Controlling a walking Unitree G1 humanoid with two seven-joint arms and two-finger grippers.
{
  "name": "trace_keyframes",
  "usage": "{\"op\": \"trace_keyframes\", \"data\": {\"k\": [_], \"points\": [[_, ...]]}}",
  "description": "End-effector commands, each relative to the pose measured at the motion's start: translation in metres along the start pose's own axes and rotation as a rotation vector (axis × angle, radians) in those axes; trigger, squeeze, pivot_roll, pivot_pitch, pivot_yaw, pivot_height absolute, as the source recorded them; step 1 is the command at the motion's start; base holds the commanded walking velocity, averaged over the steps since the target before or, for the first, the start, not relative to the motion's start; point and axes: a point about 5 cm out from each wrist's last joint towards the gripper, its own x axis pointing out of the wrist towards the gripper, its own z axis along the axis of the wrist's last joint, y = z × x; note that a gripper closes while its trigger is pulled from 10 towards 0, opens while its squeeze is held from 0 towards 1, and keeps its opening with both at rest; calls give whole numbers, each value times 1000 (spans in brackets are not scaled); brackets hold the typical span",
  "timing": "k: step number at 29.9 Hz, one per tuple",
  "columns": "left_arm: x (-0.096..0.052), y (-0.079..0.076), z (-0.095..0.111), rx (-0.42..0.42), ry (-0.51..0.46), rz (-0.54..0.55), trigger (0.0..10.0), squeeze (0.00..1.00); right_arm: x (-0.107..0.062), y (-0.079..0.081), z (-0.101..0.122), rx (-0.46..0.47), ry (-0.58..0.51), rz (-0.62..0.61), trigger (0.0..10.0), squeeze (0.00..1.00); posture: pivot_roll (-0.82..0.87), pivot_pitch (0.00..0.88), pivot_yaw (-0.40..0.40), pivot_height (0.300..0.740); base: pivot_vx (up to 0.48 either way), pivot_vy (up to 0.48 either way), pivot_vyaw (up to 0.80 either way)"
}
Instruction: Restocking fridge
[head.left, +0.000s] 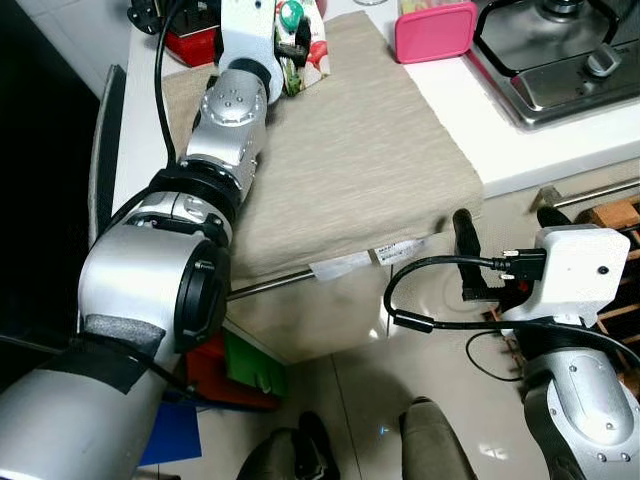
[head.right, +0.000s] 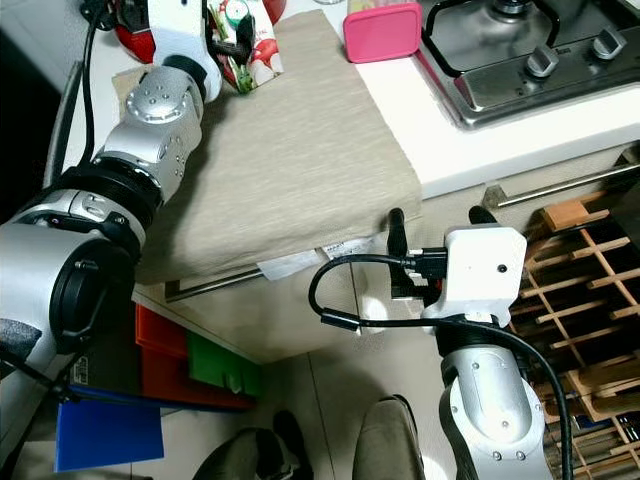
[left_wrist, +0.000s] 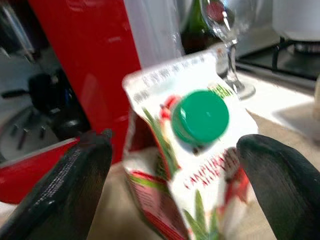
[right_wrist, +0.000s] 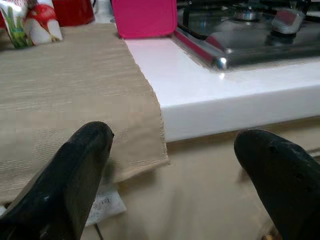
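A white juice carton (left_wrist: 195, 165) with a red and green print and a green screw cap (left_wrist: 200, 116) stands at the far edge of the beige cloth (head.left: 340, 160) on the counter. My left gripper (head.left: 297, 40) reaches out to it and is open, one black finger on each side of the carton (head.left: 312, 42), with small gaps showing. My right gripper (head.left: 505, 225) is held open and empty in front of the counter's front edge, at about the height of its top, pointing at the cloth's hanging corner (right_wrist: 145, 150).
A red appliance (left_wrist: 95, 65) and a wine glass (left_wrist: 227, 30) stand right behind the carton. A pink box (head.left: 435, 30) and a gas hob (head.left: 560, 50) lie to the right. A wooden wine rack (head.right: 580, 290) stands low at right, coloured bins (head.right: 190, 360) under the counter.
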Motion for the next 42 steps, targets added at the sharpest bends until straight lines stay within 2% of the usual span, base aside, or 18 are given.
{"op": "trace_keyframes", "data": {"k": [1, 9, 10, 11, 12, 13, 28, 42], "points": [[-4, 7, -18, -26, 78, 22, 10000, 0, -5, 1, 3, 6, 4, 6, 10000, 0, -529, 296, 208, 735, 0, 0, 0], [-6, 6, -26, -92, 129, 39, 10000, 0, -9, 0, 4, -1, 14, -7, 10000, 0, -546, 303, 207, 735, 0, 0, 0], [-6, 8, -27, -128, 141, 49, 4824, 0, -10, -1, 4, -4, 16, -10, 10000, 0, -554, 306, 206, 735, 0, 0, 0], [-6, 8, -27, -138, 144, 54, 4824, 0, -11, -1, 4, -5, 17, -12, 10000, 0, -554, 306, 206, 735, 0, 0, 0], [-6, 9, -28, -148, 147, 60, 588, 0, -11, -1, 4, -5, 18, -13, 10000, 0, -557, 309, 206, 735, 0, 0, 0], [-6, 10, -28, -154, 149, 66, 0, 0, -12, -1, 5, -6, 19, -14, 10000, 0, -560, 309, 205, 735, 0, 0, 0], [-6, 17, -26, -149, 140, 88, 0, 0, -12, -5, 4, -16, 35, -16, 10000, 0, -567, 316, 187, 735, 0, 0, 0], [-6, 13, -24, -153, 112, 37, 0, 0, -4, -6, 3, -17, 36, 5, 10000, 0, -546, 306, 168, 735, 0, 0, 0]]}}
